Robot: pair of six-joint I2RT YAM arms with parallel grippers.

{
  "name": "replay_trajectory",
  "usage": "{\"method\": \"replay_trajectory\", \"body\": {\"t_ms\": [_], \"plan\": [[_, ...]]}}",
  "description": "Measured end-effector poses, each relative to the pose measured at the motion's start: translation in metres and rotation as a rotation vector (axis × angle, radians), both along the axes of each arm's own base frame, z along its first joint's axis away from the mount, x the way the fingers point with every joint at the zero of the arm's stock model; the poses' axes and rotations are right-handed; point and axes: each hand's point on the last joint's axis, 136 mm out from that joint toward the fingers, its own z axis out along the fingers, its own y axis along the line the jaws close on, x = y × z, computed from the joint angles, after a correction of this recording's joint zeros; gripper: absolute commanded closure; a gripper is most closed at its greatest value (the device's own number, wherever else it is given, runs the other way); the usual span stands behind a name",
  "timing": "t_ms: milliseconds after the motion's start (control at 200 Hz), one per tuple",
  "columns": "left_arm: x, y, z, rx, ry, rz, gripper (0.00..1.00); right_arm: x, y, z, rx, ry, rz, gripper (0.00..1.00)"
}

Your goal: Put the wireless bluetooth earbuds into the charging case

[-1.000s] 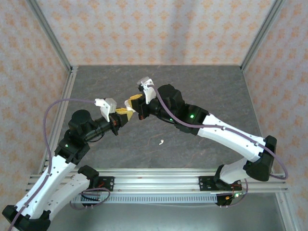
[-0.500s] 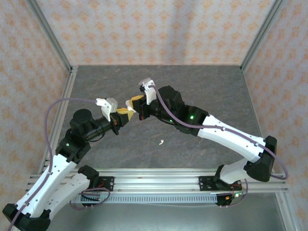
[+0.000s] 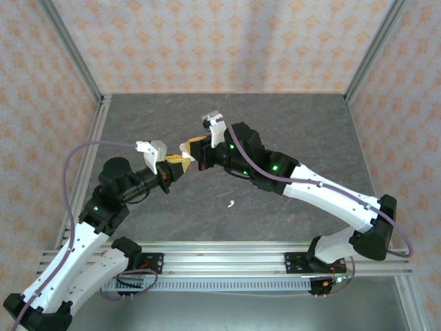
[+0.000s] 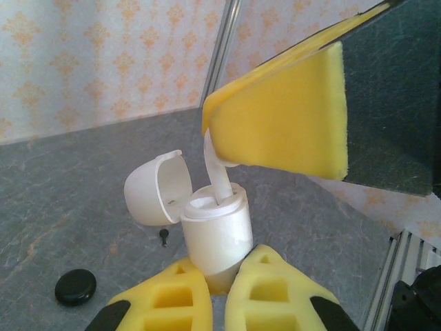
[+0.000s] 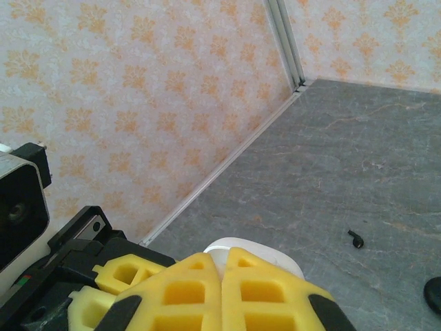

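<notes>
Bottom centre of left wrist view, left gripper (image 4: 222, 276) clamps the open white charging case (image 4: 215, 231); just above, right gripper (image 4: 222, 138) pinches a white earbud (image 4: 219, 181) stem-down at its socket: lower straight, release late; black earbud (image 4: 163, 236) lies beyond, lower left.

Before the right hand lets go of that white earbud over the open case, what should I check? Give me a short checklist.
1. Lid open: ok. The lid is swung back off the white case.
2. Case held: ok. The left hand is shut on its base.
3. Earbud gripped: ok. The right hand pinches the white earbud by its top.
4. Earbud lined up: ok. Its lower end meets the case's opening.
5. Earbud seated: not ok. Most of it stands above the opening.
6. Other earbuds: not ok. A second white earbud and a black earbud lie on the table.
</notes>
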Motion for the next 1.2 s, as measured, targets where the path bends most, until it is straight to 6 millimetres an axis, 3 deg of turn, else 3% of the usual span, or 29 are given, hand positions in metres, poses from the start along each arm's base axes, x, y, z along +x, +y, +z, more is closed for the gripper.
{"method": "replay_trajectory", "body": {"t_ms": [1196], "plan": [[-0.007,0.007,0.013,-0.059,-0.111,0.025,1.00,-0.006,0.005,0.017,0.021,0.050,0.030,1.00]]}}
